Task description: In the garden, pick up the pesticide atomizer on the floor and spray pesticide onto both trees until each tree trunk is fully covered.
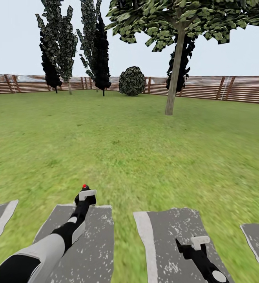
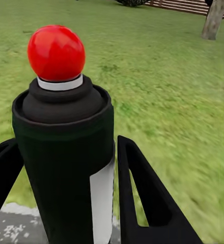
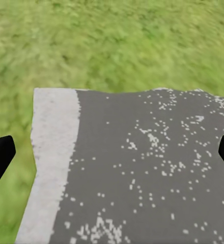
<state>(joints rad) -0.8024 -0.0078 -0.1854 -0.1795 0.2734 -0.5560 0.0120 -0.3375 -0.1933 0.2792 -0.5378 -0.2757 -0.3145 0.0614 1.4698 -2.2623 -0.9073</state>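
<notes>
Left gripper (image 2: 66, 173) grasps the pesticide atomizer (image 2: 66, 147); right gripper (image 3: 112, 152) released. Advise approaching the tree trunk (image 1: 174, 74) at one o'clock, nozzle forward.

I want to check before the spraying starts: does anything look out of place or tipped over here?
Nothing stands out. The spray bottle stands upright between the fingers of the left gripper, red cap up. The tree ahead stands straight on the lawn.
</notes>
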